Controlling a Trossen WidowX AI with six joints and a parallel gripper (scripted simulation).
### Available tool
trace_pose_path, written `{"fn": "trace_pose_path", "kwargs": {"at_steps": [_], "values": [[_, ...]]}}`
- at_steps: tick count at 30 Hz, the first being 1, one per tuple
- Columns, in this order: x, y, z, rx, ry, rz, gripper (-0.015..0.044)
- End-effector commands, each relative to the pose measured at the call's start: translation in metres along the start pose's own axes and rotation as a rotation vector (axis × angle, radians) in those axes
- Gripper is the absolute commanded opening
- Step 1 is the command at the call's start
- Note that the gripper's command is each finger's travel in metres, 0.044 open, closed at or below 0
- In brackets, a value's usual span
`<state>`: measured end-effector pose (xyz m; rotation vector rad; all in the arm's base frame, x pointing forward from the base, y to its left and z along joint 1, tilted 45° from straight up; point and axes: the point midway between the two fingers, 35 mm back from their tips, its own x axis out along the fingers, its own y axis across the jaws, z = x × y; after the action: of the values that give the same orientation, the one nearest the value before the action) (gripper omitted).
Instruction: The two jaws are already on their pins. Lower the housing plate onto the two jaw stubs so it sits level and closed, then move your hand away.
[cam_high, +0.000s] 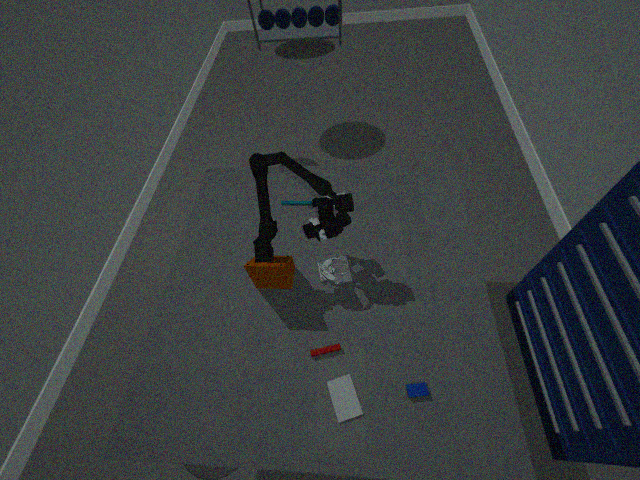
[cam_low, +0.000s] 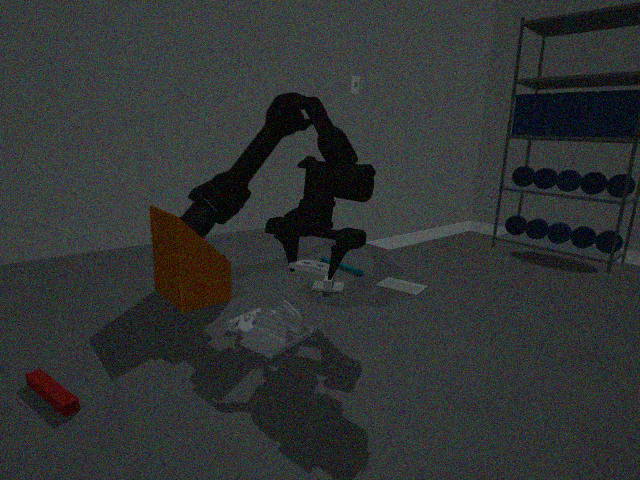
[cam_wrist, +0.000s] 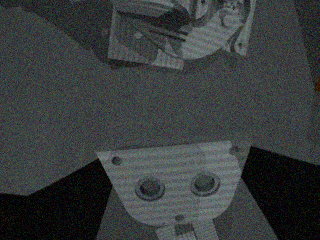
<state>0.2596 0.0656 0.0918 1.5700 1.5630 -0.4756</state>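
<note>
The black parallel-jaw gripper (cam_high: 315, 232) (cam_low: 311, 269) (cam_wrist: 173, 155) grasps the pale flat housing plate (cam_wrist: 172, 172) between its two dark fingers, above the floor and apart from the pale base assembly (cam_high: 334, 270) (cam_low: 261, 328) (cam_wrist: 150, 42). In the wrist view the plate's long straight edge runs across the picture, from one finger toward the other, on the side facing the base assembly. Its sides taper from that edge to a narrower, rounded end, which points away from the assembly, toward the bottom of the picture. Two ringed round holes lie side by side along the plate's long axis, with smaller holes near the corners and the rounded end. The plate is not seated on the jaw stubs; whether it is exactly level cannot be told.

The base assembly lies on the floor near the orange wedge-shaped block (cam_high: 271, 273) (cam_low: 193, 263) under the arm. In the exterior view, a small pale piece (cam_low: 327, 286) shows beyond the base assembly, and a teal bar (cam_high: 297, 203) (cam_low: 343, 266) lies behind the gripper.
</note>
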Motion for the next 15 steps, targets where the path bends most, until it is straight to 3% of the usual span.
{"fn": "trace_pose_path", "kwargs": {"at_steps": [1, 15], "values": [[0.001, -0.003, 0.006, 0.092, 0.007, -0.002, 0.0351], [0.002, -0.011, 0.032, 0.464, 0.012, -0.007, 0.0351]]}}
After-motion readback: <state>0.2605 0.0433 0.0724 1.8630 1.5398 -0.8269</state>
